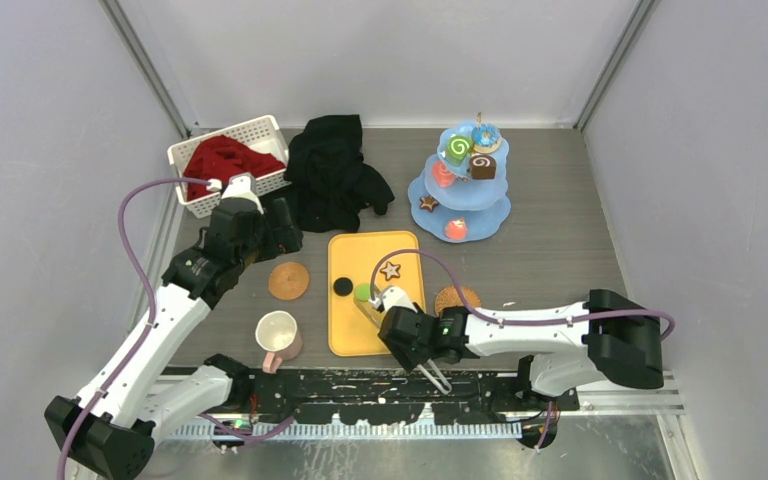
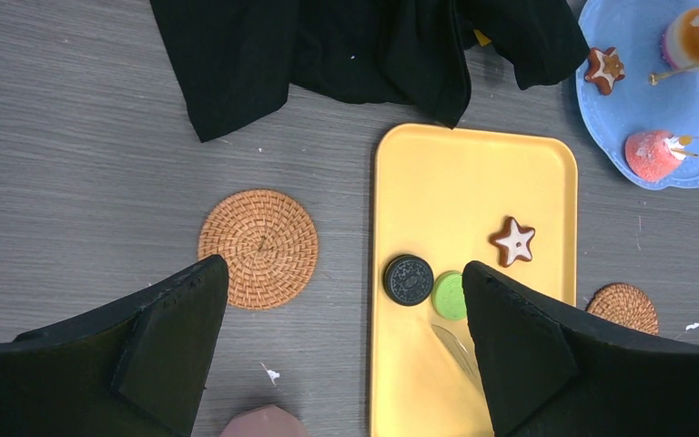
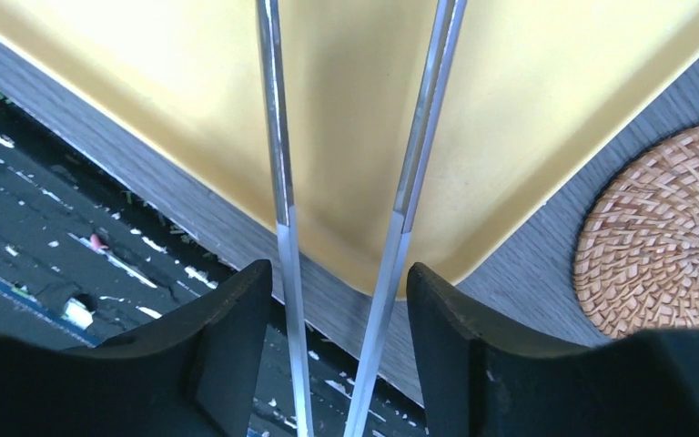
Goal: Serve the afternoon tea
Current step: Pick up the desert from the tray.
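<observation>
The pale-blue three-tier stand (image 1: 460, 190) stands at the back right and holds a green swirl roll (image 1: 458, 148), a blue donut (image 1: 486, 135) and a brown cube (image 1: 482, 166). A star cookie (image 1: 391, 269), a black cookie (image 2: 409, 279) and a green cookie (image 2: 450, 295) lie on the yellow tray (image 1: 400, 245). My right gripper (image 3: 339, 273) is shut on metal tongs (image 3: 278, 137), whose tips point over the tray near the green cookie. My left gripper (image 2: 341, 273) is open and empty above the table, left of the tray. The pink-handled cream mug (image 1: 278, 335) lies at the front left. The grey mug is out of view.
One woven coaster (image 1: 288, 281) lies left of the tray and another (image 1: 457, 298) to its right. A black cloth (image 1: 335, 170) lies behind the tray. A white basket with red cloth (image 1: 228, 160) stands at the back left. Grey walls close in both sides.
</observation>
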